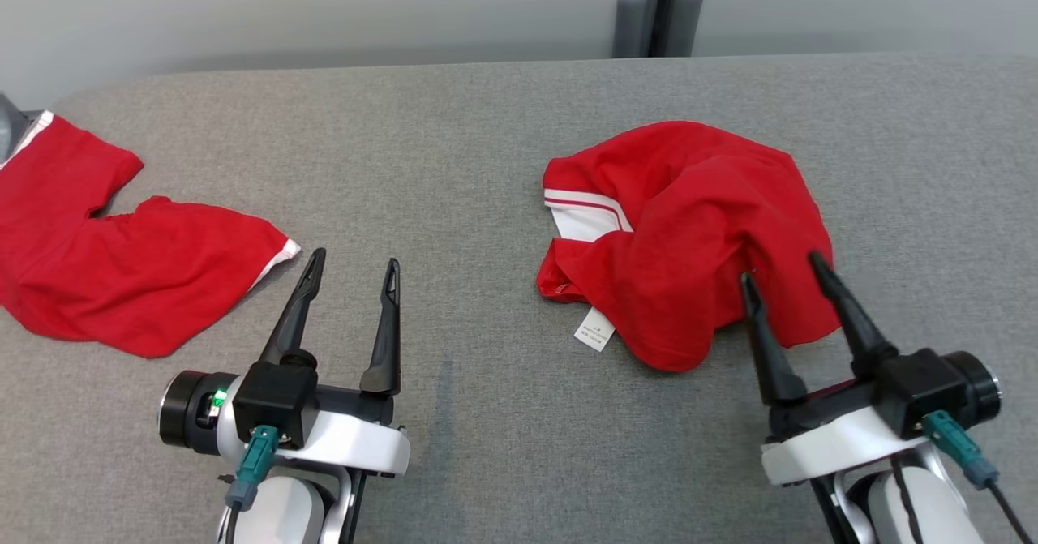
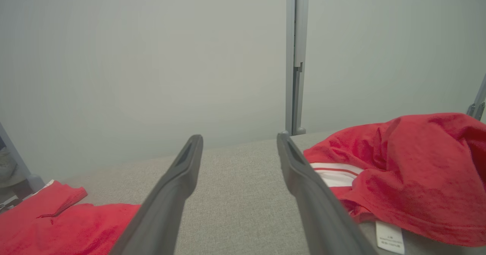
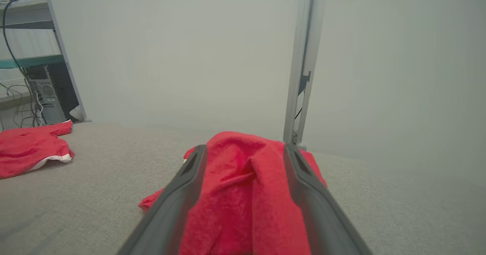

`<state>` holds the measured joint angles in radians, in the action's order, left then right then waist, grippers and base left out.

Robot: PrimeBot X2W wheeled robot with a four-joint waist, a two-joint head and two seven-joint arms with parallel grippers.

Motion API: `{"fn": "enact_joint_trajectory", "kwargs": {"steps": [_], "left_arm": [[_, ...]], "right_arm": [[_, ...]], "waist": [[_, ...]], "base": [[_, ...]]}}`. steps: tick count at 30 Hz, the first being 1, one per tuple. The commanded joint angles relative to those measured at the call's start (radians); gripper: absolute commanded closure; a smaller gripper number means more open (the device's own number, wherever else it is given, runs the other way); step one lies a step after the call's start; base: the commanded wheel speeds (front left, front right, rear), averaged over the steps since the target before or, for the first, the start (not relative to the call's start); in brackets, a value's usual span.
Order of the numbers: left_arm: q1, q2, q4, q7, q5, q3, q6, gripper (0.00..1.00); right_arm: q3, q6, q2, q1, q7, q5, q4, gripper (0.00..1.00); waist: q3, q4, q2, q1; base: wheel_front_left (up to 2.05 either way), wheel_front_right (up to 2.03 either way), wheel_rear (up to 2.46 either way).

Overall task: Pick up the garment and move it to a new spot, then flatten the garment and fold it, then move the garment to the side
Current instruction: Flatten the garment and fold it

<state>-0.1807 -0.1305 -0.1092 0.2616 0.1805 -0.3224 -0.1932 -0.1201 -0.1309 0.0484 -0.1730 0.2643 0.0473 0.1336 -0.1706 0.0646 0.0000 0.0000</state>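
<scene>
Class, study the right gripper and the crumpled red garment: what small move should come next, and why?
Probably close the right gripper on the crumpled garment. Its fingers stand open with a red ridge of cloth between them in the right wrist view, and the garment lies unlifted on the grey table. The left gripper is open over bare table.

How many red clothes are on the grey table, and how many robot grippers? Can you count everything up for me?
Red clothes: 2, the crumpled red shirt and the spread red shirt
Grippers: 2, the left gripper and the right gripper, both open
White label: 1, sticking out from under the crumpled shirt
Total: 5
</scene>
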Motion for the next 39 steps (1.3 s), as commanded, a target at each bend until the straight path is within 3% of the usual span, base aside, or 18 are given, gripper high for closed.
{"fn": "enact_joint_trajectory", "kwargs": {"steps": [1, 19, 20, 26, 32, 39], "left_arm": [[-0.002, 0.005, -0.002, 0.004, -0.017, 0.017, 0.016, 0.0], [-0.019, 0.067, -0.045, 0.004, -0.076, 0.059, 0.088, 0.0], [-0.021, 0.069, -0.047, 0.004, -0.077, 0.057, 0.09, 0.0], [-0.017, 0.076, -0.056, 0.004, -0.076, 0.051, 0.09, 0.0], [0.005, 0.078, -0.062, 0.004, -0.052, 0.06, 0.09, 0.0], [0.023, 0.077, -0.053, 0.004, 0.029, 0.068, 0.075, 0.0]], "right_arm": [[-0.012, 0.0, 0.005, 0.007, 0.001, -0.001, 0.016, 0.0], [-0.113, 0.0, 0.005, -0.101, 0.001, 0.064, 0.403, 0.0], [-0.126, 0.0, 0.005, -0.112, 0.001, 0.064, 0.422, 1.0], [-0.176, 0.0, 0.005, -0.165, 0.001, 0.098, 0.385, 1.0], [-0.313, 0.0, 0.004, -0.239, 0.001, 0.143, 0.308, 1.0], [-0.459, 0.0, 0.005, -0.477, 0.001, 0.248, 0.204, 1.0]], "waist": [[-0.006, 0.009, 0.0, 0.0], [-0.059, 0.105, 0.0, 0.0], [-0.059, 0.111, 0.0, 0.0], [-0.046, 0.135, 0.0, 0.0], [-0.015, 0.139, 0.0, 0.0], [0.021, 0.123, 0.0, 0.0]], "base": [[0.0, 0.0, 0.0], [0.0, 0.0, 0.0], [0.0, 0.0, 0.0], [0.0, 0.0, 0.0], [0.0, 0.0, 0.0], [0.0, 0.0, 0.0]]}}
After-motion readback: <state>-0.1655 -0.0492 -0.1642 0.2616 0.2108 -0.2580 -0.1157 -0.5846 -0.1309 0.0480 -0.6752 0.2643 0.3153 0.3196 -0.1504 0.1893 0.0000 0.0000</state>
